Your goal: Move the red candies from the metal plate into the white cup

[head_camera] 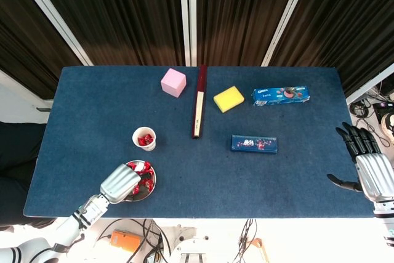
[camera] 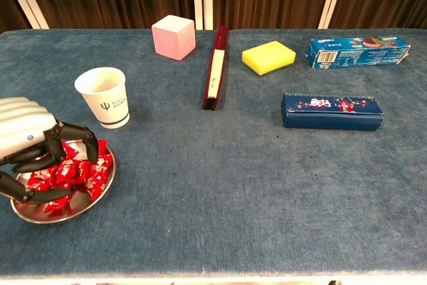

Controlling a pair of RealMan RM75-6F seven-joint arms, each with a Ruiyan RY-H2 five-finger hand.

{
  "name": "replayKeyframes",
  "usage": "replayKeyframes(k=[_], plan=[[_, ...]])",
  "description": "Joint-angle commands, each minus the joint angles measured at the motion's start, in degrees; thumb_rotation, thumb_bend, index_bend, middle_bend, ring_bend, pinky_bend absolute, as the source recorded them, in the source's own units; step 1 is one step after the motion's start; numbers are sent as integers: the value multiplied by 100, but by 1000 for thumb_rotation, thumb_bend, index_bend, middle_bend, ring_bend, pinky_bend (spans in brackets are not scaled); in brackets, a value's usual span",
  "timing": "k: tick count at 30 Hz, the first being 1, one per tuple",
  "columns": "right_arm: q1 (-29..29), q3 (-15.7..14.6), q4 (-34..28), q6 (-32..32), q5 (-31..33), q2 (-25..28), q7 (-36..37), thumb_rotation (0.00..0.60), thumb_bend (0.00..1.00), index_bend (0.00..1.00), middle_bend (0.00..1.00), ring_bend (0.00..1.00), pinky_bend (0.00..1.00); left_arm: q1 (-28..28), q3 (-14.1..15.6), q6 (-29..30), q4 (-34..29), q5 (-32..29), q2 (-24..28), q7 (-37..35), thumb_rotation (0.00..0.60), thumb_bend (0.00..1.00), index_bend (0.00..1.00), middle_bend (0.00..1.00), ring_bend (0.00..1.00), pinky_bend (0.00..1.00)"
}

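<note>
Chest view shows the left hand directly over the metal plate, fingers apart, holding nothing; red candies lie just beneath. The white cup stands at 1 o'clock from it. The right hand is spread, far away.
</note>
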Motion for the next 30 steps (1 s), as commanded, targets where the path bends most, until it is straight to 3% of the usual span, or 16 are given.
replayKeyframes(k=[1, 14, 30], plan=[[-4, -4, 0, 4, -4, 0, 1, 600, 207, 0, 27, 0, 64, -15, -3, -103, 74, -67, -97, 70, 600, 225, 414, 891, 831, 691], [27, 8, -16, -63, 36, -16, -53, 600, 207, 0, 26, 0, 64, -29, -120, -293, 226, -335, -308, 70, 600, 232, 416, 891, 831, 691], [18, 8, -29, -67, 59, -17, -77, 600, 207, 0, 27, 0, 64, -87, -95, -515, 319, -462, -381, -37, 600, 297, 487, 891, 831, 691]])
